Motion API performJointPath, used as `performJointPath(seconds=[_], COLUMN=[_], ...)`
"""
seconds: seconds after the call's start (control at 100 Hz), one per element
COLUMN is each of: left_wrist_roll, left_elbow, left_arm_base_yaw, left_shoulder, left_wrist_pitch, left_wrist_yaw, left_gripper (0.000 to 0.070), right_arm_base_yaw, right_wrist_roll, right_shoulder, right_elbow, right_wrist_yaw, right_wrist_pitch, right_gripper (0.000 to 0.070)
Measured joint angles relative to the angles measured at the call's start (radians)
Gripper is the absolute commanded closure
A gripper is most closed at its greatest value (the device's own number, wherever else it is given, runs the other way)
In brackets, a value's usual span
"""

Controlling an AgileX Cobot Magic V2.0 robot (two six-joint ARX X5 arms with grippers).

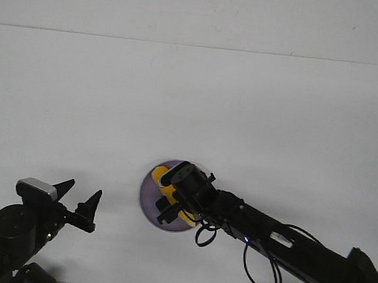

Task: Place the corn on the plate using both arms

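Note:
The lavender plate (147, 195) lies on the white table in front of me, slightly left of centre. The yellow-orange corn (161, 175) lies on it, mostly hidden; only its far end and a bit near the plate's front rim show. My right gripper (168, 208) reaches in from the lower right and hangs directly over the corn and plate. Its jaws are partly hidden by the wrist, so I cannot tell if they hold the corn. My left gripper (79, 195) is open and empty, low at the left, well clear of the plate.
The white table (193, 102) stretches away behind the plate to a far edge near the top of the view. The right arm's loose black cables (258, 262) hang beside the arm at the lower right.

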Motion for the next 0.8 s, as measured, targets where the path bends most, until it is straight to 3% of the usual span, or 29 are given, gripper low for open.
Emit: performJointPath(seconds=[0.11,0.36,0.61,0.66,0.71,0.77,0.78,0.8], left_wrist_roll=[0.0,0.0,0.0,0.0,0.0,0.001,0.001,0.001], left_elbow=[0.0,0.0,0.0,0.0,0.0,0.0,0.0,0.0], left_arm_base_yaw=[0.0,0.0,0.0,0.0,0.0,0.0,0.0,0.0], left_shoulder=[0.0,0.0,0.0,0.0,0.0,0.0,0.0,0.0], left_wrist_pitch=[0.0,0.0,0.002,0.003,0.003,0.003,0.003,0.003], left_wrist_yaw=[0.0,0.0,0.0,0.0,0.0,0.0,0.0,0.0], left_gripper=[0.0197,0.0197,0.0198,0.0214,0.0322,0.0635,0.0697,0.07], right_arm_base_yaw=[-0.017,-0.073,-0.116,-0.115,-0.115,-0.115,-0.115,-0.115], right_wrist_roll=[-0.013,-0.092,-0.107,-0.109,-0.111,-0.112,-0.113,-0.113], right_shoulder=[-0.162,-0.619,-0.977,-1.027,-1.072,-1.113,-1.119,-1.13], right_elbow=[-0.005,-0.007,-0.255,-0.312,-0.358,-0.392,-0.395,-0.399], right_wrist_yaw=[0.048,0.291,0.347,0.344,0.343,0.341,0.34,0.339], right_wrist_pitch=[-0.014,-0.083,-0.106,-0.114,-0.124,-0.137,-0.138,-0.14], right_gripper=[0.0205,0.0207,0.0209,0.0246,0.0379,0.0671,0.07,0.07])
